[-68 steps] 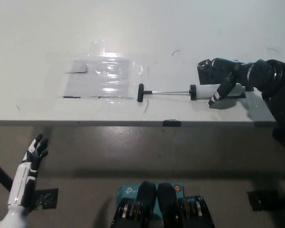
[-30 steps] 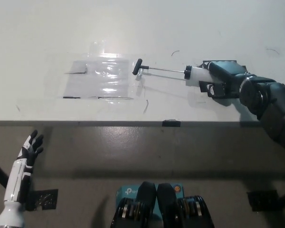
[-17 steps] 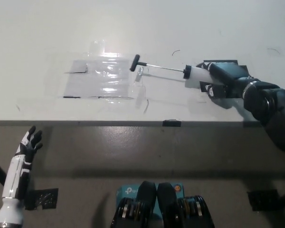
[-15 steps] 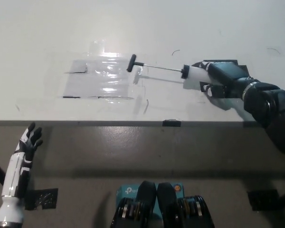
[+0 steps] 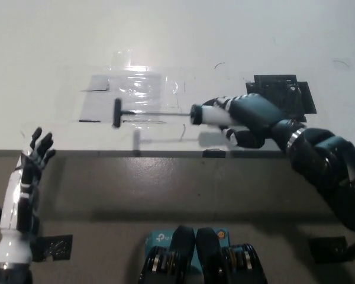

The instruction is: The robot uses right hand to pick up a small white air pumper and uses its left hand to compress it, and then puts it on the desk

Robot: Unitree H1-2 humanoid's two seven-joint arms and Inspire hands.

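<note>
Right hand (image 5: pixel 239 121): black, reaching in from the right over the near part of the surface; its fingers (image 5: pixel 244 138) are wrapped around the white barrel of the pump, grasping it.
Pump (image 5: pixel 212 115): held in the right hand above the surface, lying roughly level; the white barrel pokes out of the hand toward the robot's left, with a dark collar at its free end.
Rod (image 5: pixel 157 112): thin, drawn well out of the barrel, running left over the plastic sheet.
Handle (image 5: pixel 117 113): black crossbar at the rod's far end, standing across the rod, over the lower part of the sheet; whether it touches the sheet cannot be told.
Shadow: a faint grey shape lies on the surface just below the barrel and the rod, apart from them.
Left hand (image 5: pixel 34 155): white with dark fingers, at the lower left in front of the surface edge, well apart from the pump; fingers spread and released, holding nothing.
Sheet (image 5: pixel 130 94): clear, glossy plastic lying flat on the surface, left of the hand, with bright glare on it.
Dark patch (image 5: pixel 282 94): black rectangle on the surface just behind the right hand.
Surface (image 5: pixel 59 41): white, its near edge running across the middle of the view.
</note>
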